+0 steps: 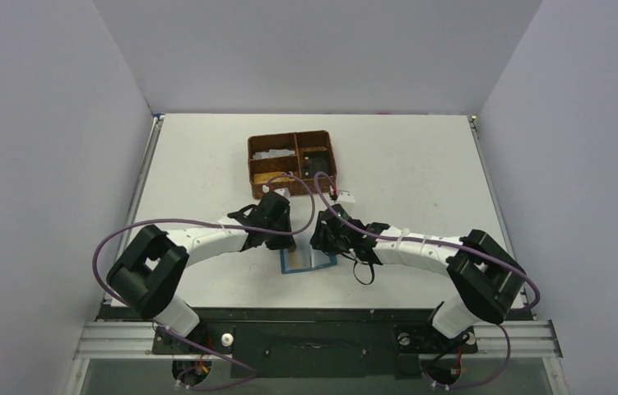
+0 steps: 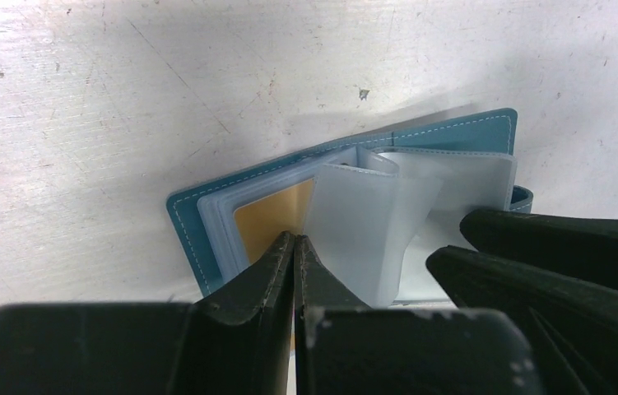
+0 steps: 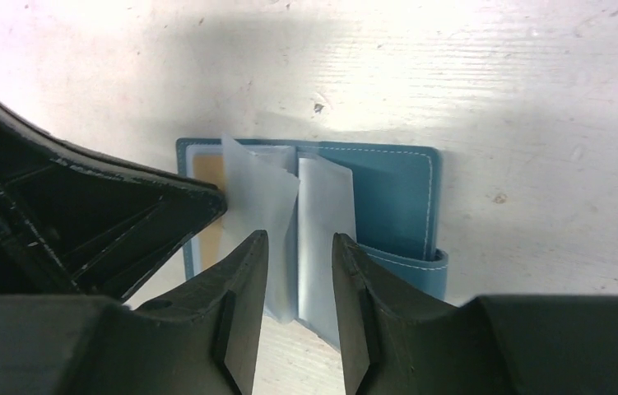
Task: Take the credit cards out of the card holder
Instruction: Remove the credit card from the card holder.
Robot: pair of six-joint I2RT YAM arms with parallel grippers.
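Observation:
The teal-blue card holder [image 1: 309, 262] [image 2: 186, 222] [image 3: 396, 197] lies open on the white table between both arms, its clear sleeves fanned up. A tan-gold credit card [image 2: 272, 216] [image 3: 205, 169] sits in the left-hand sleeve. My left gripper [image 2: 295, 240] [image 1: 282, 239] is shut, its tips pressed together right at that card's near edge; I cannot tell whether the card is pinched. My right gripper [image 3: 299, 237] [image 1: 322, 240] is open, its fingers either side of a raised translucent sleeve [image 3: 322, 206] without closing on it. The snap tab [image 3: 408, 267] sticks out on the right.
A brown woven compartment basket [image 1: 293, 156] with small items stands just behind the grippers. A small white part of my right gripper shows beside its front right corner. The two grippers are nearly touching over the holder. Purple cables [image 1: 206, 222] arc over both arms.

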